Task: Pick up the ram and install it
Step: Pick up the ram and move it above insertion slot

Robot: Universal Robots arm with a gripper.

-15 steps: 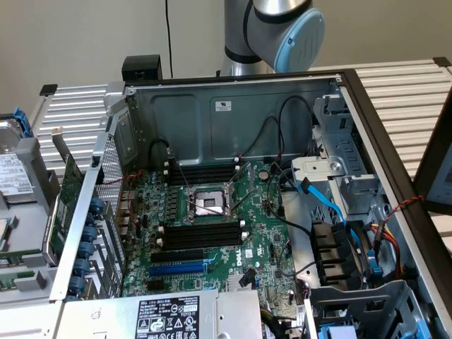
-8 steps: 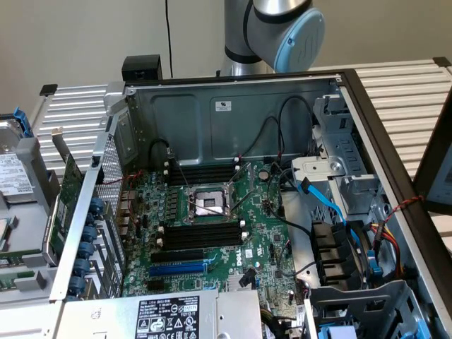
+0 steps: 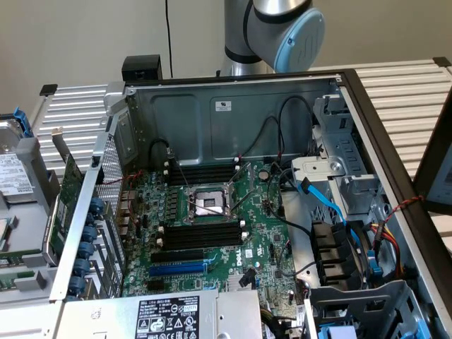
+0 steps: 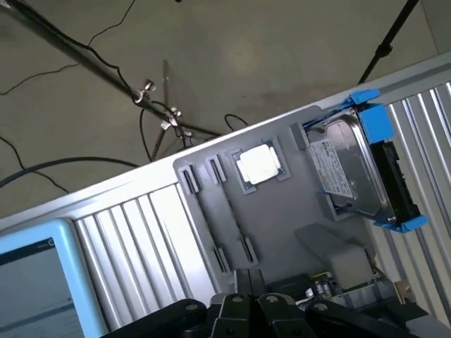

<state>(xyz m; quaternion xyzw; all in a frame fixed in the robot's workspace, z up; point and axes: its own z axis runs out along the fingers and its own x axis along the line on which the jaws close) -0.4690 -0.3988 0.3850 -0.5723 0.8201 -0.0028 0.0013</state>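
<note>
My gripper (image 4: 245,280) hangs shut above a grey parts tray (image 4: 282,211), its black fingers together with nothing between them. Just ahead of the fingertips the tray has two long holders with clips (image 4: 215,211). A thin dark line runs along one holder; I cannot tell whether it is the ram. In the exterior view the open computer case (image 3: 233,106) shows the motherboard with black memory slots (image 3: 201,234) on both sides of the CPU socket (image 3: 209,203). All the slots look unfilled. The arm's grey and blue joint (image 3: 282,28) stands behind the case.
On the tray lie a square CPU (image 4: 259,165) and a hard drive in a blue bracket (image 4: 356,176). A green expansion card (image 3: 67,205) leans at the case's left side in the exterior view. Blue cables (image 3: 328,205) and a drive cage crowd its right. A screen (image 4: 32,282) sits nearby.
</note>
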